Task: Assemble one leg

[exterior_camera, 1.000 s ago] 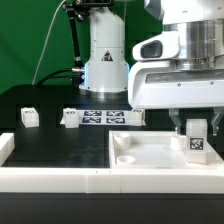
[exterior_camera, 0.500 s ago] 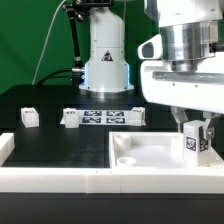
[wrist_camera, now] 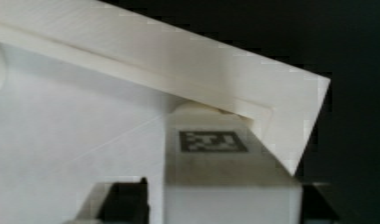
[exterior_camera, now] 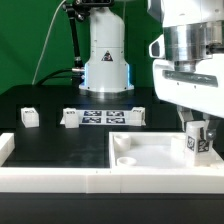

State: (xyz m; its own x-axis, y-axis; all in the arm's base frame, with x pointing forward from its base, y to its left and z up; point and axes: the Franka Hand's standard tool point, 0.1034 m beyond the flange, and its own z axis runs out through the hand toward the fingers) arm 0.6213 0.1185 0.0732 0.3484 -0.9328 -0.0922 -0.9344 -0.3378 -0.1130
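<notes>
Above the panel [exterior_camera: 150, 150], hand [exterior_camera: 198, 138] grips leg [exterior_camera: 197, 143].

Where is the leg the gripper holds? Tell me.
In the exterior view the leg is at the far right, clamped in the gripper over the right corner of the white panel.

This looks like a robotics lab. A green screen [exterior_camera: 30, 35] hangs behind a black tabletop [exterior_camera: 50, 100], and a white robot arm base [exterior_camera: 106, 55] is bolted at the back with cables [exterior_camera: 45, 45] trailing off it. A marker board [exterior_camera: 105, 117] with printed tags lies flat, and white rails [exterior_camera: 60, 178] fence the work area.
</notes>
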